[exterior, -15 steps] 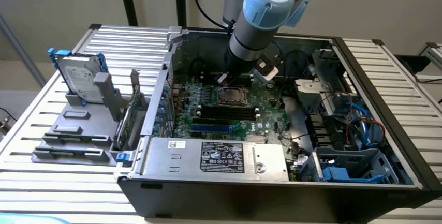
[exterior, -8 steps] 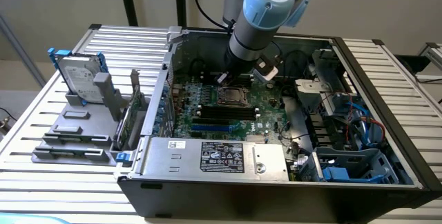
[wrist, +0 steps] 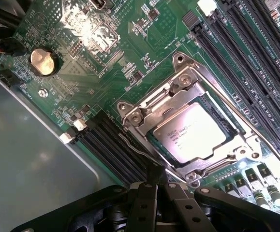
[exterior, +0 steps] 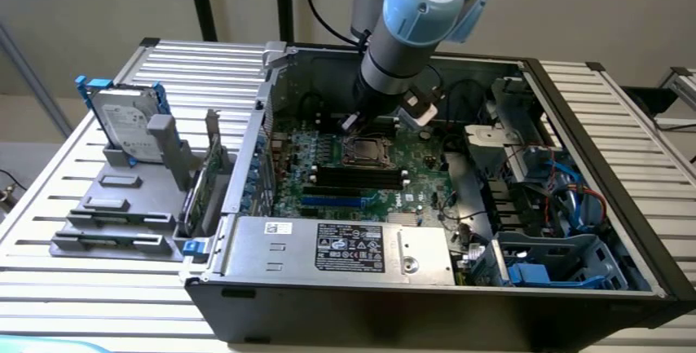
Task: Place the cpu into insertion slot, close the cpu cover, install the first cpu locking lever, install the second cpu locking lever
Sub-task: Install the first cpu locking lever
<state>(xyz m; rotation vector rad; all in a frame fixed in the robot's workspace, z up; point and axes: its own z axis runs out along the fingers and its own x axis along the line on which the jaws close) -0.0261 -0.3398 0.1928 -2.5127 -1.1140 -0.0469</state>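
Note:
The cpu (wrist: pixel 198 134) lies flat in the insertion slot (wrist: pixel 227 126), its silver-grey top showing through the window of the cpu cover (wrist: pixel 165 99). The cover lies closed over it. A thin wire locking lever (wrist: pixel 136 149) runs along the socket's edge beside the black memory slots. My gripper (wrist: pixel 154 180) is shut, its dark fingers (wrist: pixel 144 203) meeting beside that lever's middle; whether they touch it I cannot tell. In the exterior view the gripper (exterior: pixel 367 122) hangs just above the socket (exterior: pixel 367 151) on the green motherboard (exterior: pixel 326 186).
Long black memory slots (wrist: pixel 256 53) flank the socket, and a coin battery (wrist: pixel 44 62) sits nearby. The case's grey wall (wrist: pixel 28 164) stands close. A power supply (exterior: pixel 342 249) fills the case's front, with cables (exterior: pixel 566 198) at the exterior view's right. A hard drive (exterior: pixel 125 121) stands outside.

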